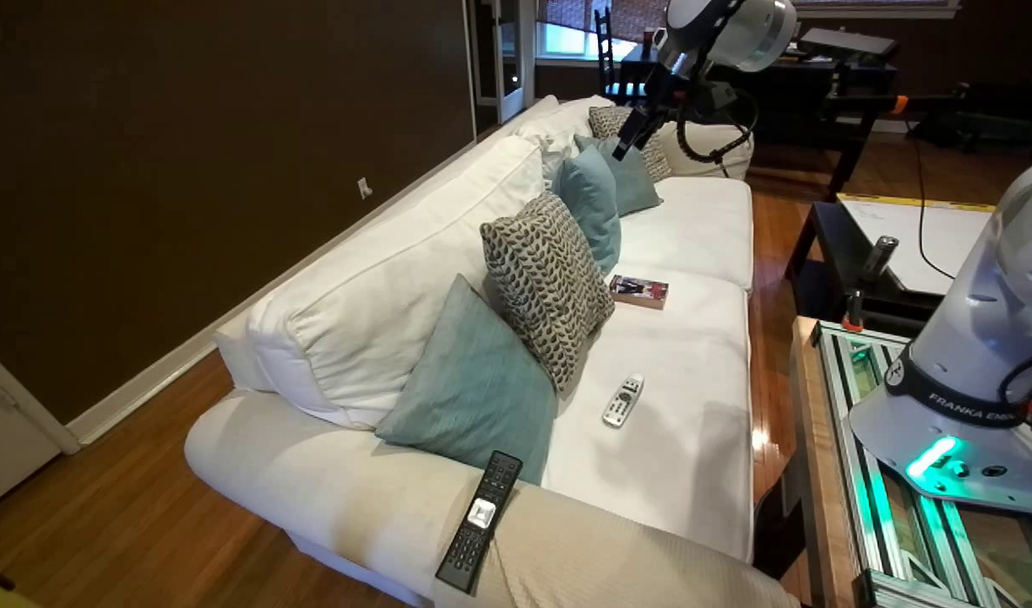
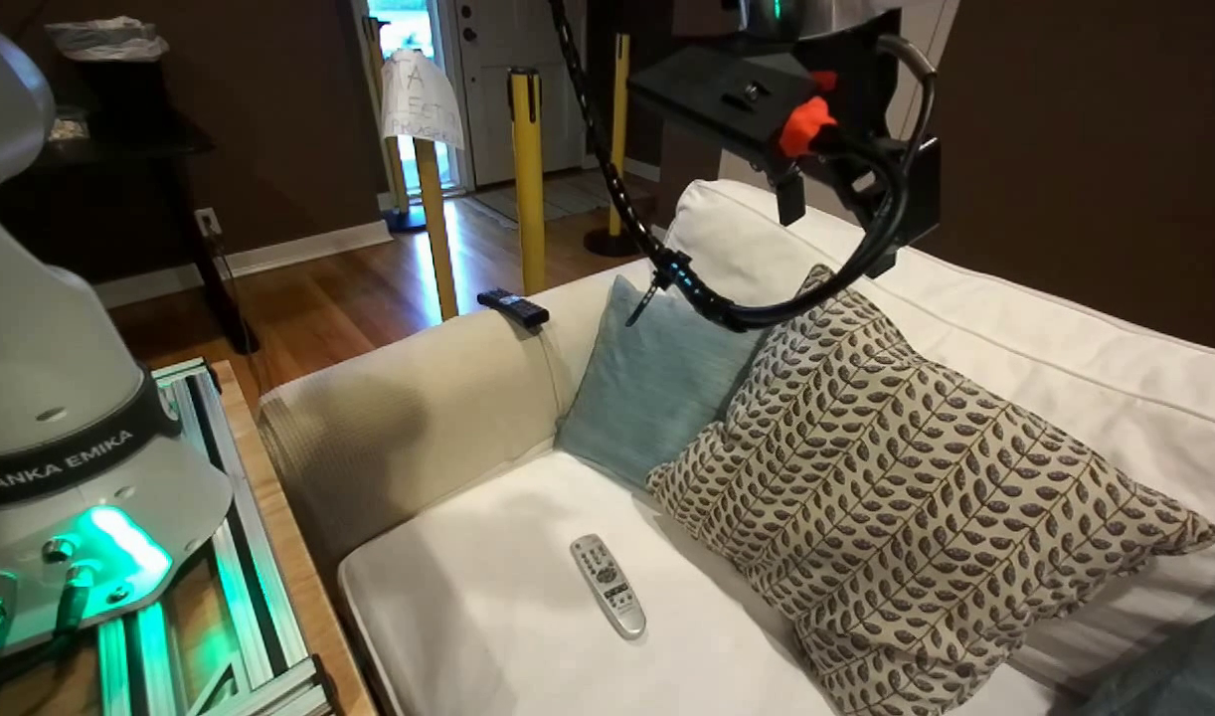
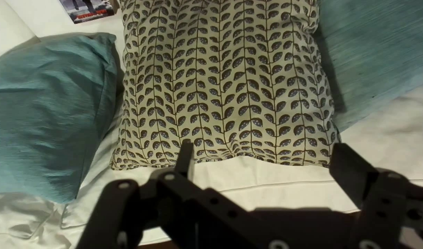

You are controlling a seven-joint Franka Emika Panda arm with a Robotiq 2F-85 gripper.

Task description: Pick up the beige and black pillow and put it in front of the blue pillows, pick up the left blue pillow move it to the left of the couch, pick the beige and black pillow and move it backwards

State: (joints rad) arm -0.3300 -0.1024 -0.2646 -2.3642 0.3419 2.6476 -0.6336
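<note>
In the wrist view the gripper (image 3: 263,145) is hanging in the lower half of the frame, released, its jaws standing wide apart over the bottom edge of the beige pillow (image 3: 218,86), which is filling the upper middle; whether they are touching it, I cannot tell. In an exterior view that pillow is leaning against the back of the couch (image 1: 668,338) mid-frame, sitting between the near blue pillow (image 1: 474,380), lower down, and the middle blue pillow (image 1: 592,198), higher up. A far blue pillow (image 1: 634,180) and a far beige pillow (image 1: 605,122) are resting near the top. A book (image 1: 638,291) is lying just right of the beige pillow, a silver remote (image 1: 623,401) is lying below the book, and a black remote (image 1: 480,521) is resting on the couch's arm at the bottom.
</note>
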